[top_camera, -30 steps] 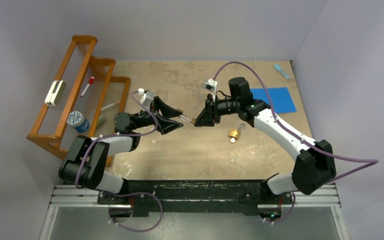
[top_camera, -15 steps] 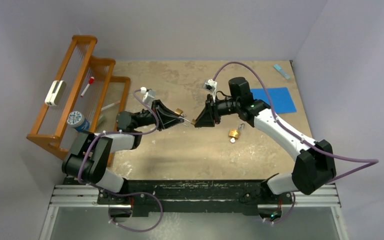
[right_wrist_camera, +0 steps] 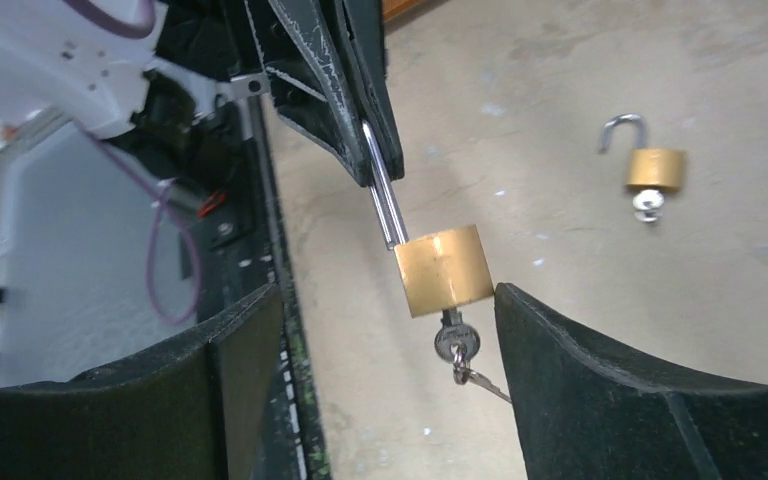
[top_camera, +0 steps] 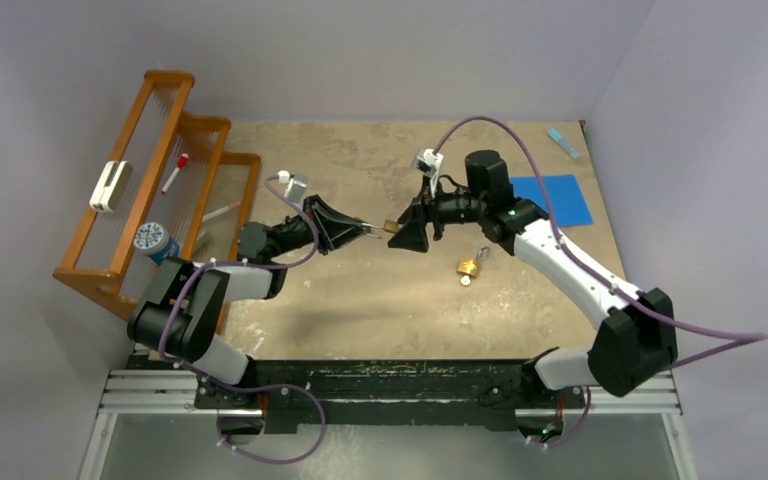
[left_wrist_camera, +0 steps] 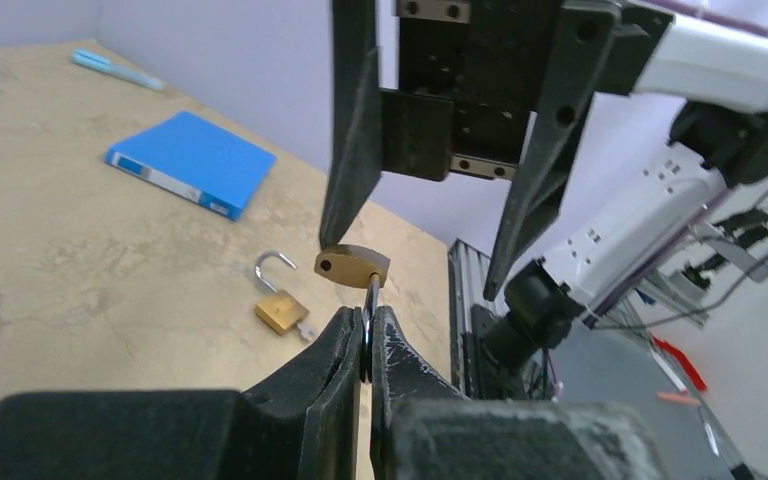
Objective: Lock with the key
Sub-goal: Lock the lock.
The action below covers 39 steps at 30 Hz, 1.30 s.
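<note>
A brass padlock point(right_wrist_camera: 443, 270) hangs in mid-air between the two arms. My left gripper point(left_wrist_camera: 368, 312) is shut on its steel shackle point(right_wrist_camera: 388, 210), the fingertips pinching the bar just behind the brass body point(left_wrist_camera: 352, 265). A key point(right_wrist_camera: 456, 342) sits in the lock's underside, and a second key dangles from its ring. My right gripper point(right_wrist_camera: 385, 298) is open, its fingers standing on either side of the lock body; the right-hand finger point(right_wrist_camera: 560, 360) is at the body's lower corner. From above, both grippers meet over the table's middle point(top_camera: 388, 228).
A second brass padlock point(top_camera: 470, 267) lies on the table with its shackle open and a key in it, just right of the grippers. A blue folder point(top_camera: 550, 197) and a light blue strip point(top_camera: 563, 142) lie at the back right. A wooden rack point(top_camera: 160, 190) stands along the left.
My left gripper reached in and closed on the padlock's shackle. My right gripper, which was shut on the lock body, has opened wide around it.
</note>
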{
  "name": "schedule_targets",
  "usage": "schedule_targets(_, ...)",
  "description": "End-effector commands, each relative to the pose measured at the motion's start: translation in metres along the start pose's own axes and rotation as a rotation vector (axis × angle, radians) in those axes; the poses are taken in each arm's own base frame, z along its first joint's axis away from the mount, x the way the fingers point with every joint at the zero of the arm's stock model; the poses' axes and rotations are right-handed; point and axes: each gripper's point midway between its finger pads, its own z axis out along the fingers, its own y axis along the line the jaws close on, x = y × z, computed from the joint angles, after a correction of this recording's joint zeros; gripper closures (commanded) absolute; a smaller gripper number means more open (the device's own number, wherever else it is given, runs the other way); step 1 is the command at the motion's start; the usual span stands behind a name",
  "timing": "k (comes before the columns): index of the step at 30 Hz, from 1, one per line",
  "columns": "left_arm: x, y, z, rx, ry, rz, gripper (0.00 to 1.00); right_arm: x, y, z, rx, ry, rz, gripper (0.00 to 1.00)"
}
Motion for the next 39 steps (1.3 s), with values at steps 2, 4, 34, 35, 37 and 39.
schedule_targets(2,-0.077,-0.022,0.005,0.0,-0.3,0.25,1.0,-0.056,-0.004,-0.03,0.223,-0.256,-0.221,0.2)
schedule_targets(4,-0.085,-0.028,0.003,-0.006,-0.336,0.261,1.0,-0.059,0.003,-0.036,0.222,-0.336,-0.306,0.2)
schedule_targets(34,-0.082,-0.086,0.015,0.173,-0.274,0.323,1.0,-0.075,0.043,-0.019,-0.093,-0.5,-0.603,0.55)
schedule_targets(35,-0.081,-0.086,0.014,0.172,-0.273,0.323,1.0,-0.074,0.042,-0.017,-0.104,-0.487,-0.595,0.56)
schedule_targets(37,-0.081,-0.086,0.014,0.173,-0.273,0.325,1.0,-0.072,0.04,-0.014,-0.116,-0.468,-0.58,0.57)
schedule_targets(39,-0.081,-0.087,0.014,0.173,-0.273,0.326,1.0,-0.071,0.04,-0.011,-0.129,-0.458,-0.568,0.58)
